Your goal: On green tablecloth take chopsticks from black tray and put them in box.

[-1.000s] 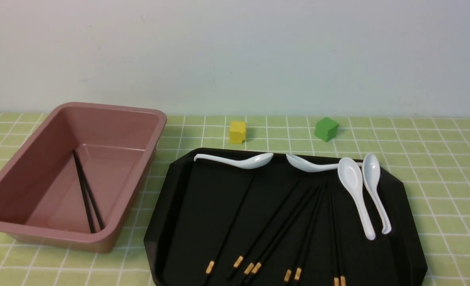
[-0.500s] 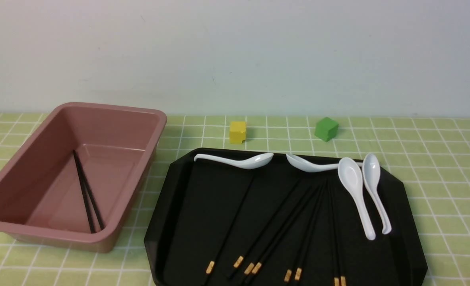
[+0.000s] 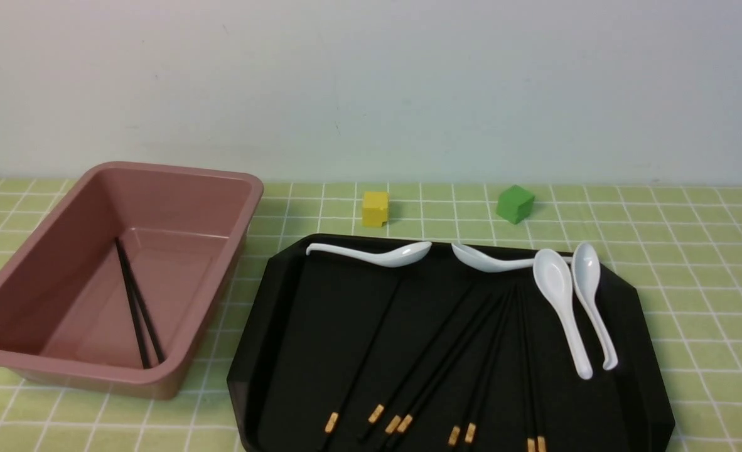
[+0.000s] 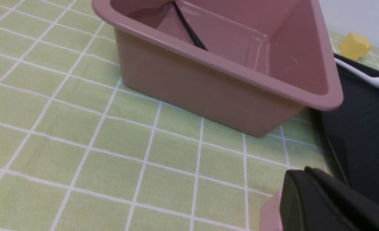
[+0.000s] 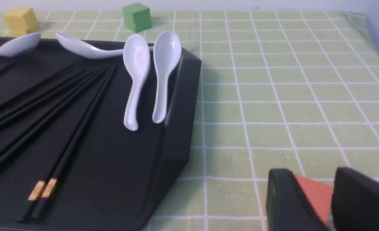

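The pink box stands at the left on the green tablecloth with two chopsticks lying inside it. The black tray lies to its right and holds several more chopsticks, fanned out with their gold bands at the near edge. Neither gripper shows in the front view. In the left wrist view my left gripper is shut and empty, low over the cloth near the box. In the right wrist view my right gripper has its fingers a little apart, right of the tray.
Several white spoons lie along the tray's far side. A yellow cube and a green cube sit behind the tray. A pink block lies beside my left gripper. A red block shows between my right fingers.
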You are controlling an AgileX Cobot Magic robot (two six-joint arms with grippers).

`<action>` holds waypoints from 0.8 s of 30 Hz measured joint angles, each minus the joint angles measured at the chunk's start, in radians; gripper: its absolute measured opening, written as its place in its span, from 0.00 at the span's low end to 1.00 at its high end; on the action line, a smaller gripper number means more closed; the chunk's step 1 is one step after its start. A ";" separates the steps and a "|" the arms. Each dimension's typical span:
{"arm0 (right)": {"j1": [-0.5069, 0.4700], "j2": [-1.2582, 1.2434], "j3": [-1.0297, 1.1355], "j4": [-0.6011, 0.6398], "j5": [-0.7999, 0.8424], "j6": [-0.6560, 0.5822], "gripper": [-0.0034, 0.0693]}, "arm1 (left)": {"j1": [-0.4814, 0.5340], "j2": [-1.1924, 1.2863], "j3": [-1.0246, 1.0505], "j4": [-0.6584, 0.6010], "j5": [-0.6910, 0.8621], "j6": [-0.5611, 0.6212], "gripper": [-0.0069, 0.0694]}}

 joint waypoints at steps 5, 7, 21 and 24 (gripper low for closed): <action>0.000 0.000 0.000 0.001 0.000 0.000 0.38 | 0.000 0.000 0.000 0.000 0.000 0.000 0.09; 0.000 0.000 0.000 0.001 0.000 0.000 0.38 | 0.000 0.000 0.000 0.000 0.000 0.000 0.10; 0.000 0.000 0.000 0.002 0.000 0.000 0.38 | 0.000 0.000 0.000 0.000 0.000 0.000 0.10; 0.000 0.000 0.000 0.002 0.000 0.000 0.38 | 0.000 0.000 0.000 0.000 0.000 0.000 0.10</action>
